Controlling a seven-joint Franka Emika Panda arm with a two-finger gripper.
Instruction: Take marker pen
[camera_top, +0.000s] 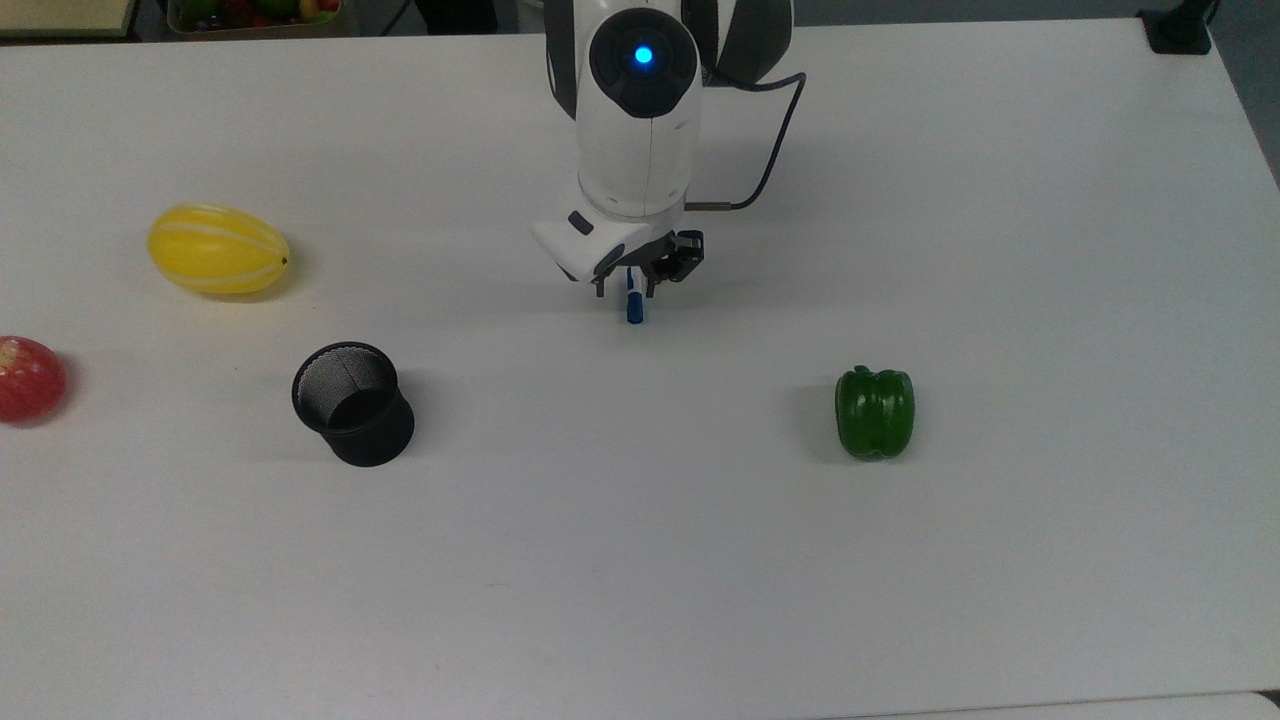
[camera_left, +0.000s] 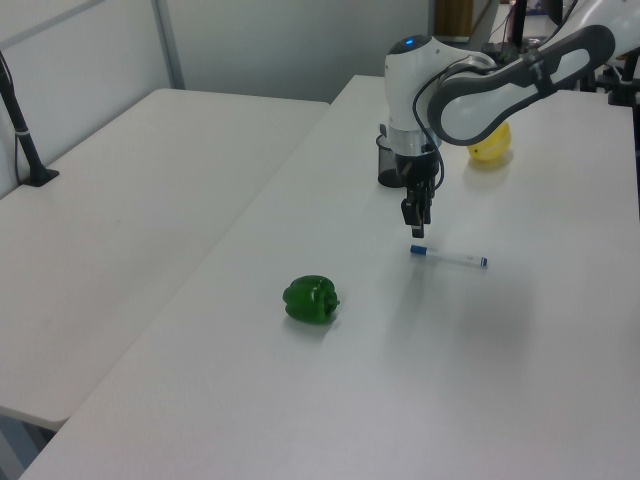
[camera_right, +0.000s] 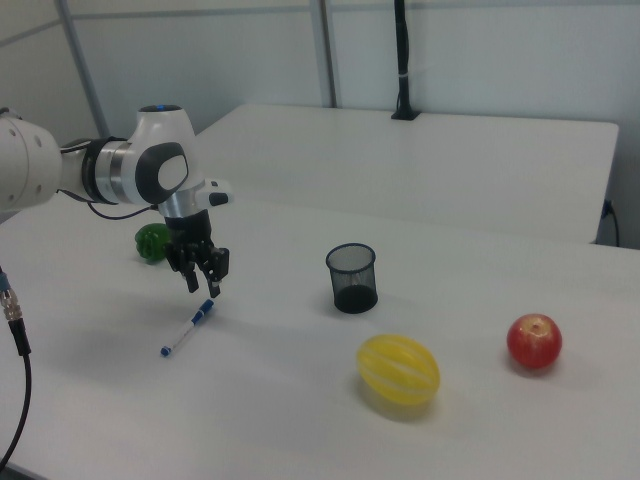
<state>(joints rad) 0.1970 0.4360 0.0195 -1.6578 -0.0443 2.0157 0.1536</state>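
The marker pen (camera_left: 448, 258) lies flat on the white tabletop (camera_left: 520, 380), released, its white barrel running across the left view with the blue cap toward the green bell pepper (camera_left: 311, 300) side and the small blue end pointing away from it. In the right view the marker pen (camera_right: 188, 327) lies slanted, cap end up near the gripper and the small blue end lower, toward the right view's left. In the top view the blue cap of the marker pen (camera_top: 634, 306) sticks out from under the wrist.

The gripper (camera_left: 417, 220) hangs just above the cap end of the pen, apart from it, pointing straight down. Its fingers (camera_right: 214, 284) stand open, spread wider than the pen's barrel, with nothing between them. In the top view the gripper (camera_top: 628, 288) sits right over the cap.

Taking the pen as the landmark: the black mesh pen cup (camera_top: 353, 403) stands upright well to the top view's left of it and nearer the camera; the yellow melon (camera_top: 218, 249) lies farther out the same way; the red apple (camera_top: 30, 378) sits beyond the cup at the top view's left edge. The green bell pepper (camera_top: 875, 412) lies on its side, well apart from the pen toward the top view's right
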